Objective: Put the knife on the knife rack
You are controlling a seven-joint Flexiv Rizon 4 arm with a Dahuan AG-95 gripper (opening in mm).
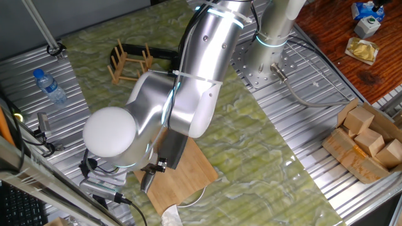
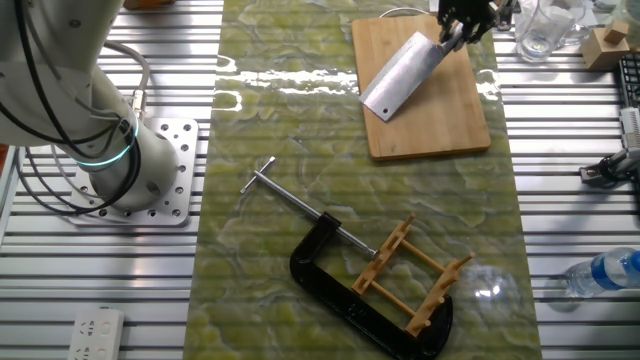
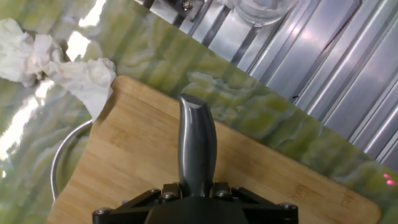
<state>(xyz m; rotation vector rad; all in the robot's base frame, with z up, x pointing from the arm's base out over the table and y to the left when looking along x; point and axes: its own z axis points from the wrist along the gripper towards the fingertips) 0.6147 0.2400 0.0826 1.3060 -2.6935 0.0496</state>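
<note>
Knife (image 2: 402,74) lies over the cutting board (image 2: 425,125), its handle clamped in the tool (image 2: 462,22).

You're looking at a counter (image 2: 300,130) clad in green-and-cream marbled sheet, with ribbed silver metal either side. The broad grey steel cleaver (image 2: 400,75) lies on a honey-tan bamboo cutting board (image 2: 440,125). At 6 o'clock, the pale-brown wooden peg rack (image 2: 410,275) overlaps a black C-clamp (image 2: 340,290). Black fingers (image 2: 455,30) hold its silver handle.
</note>
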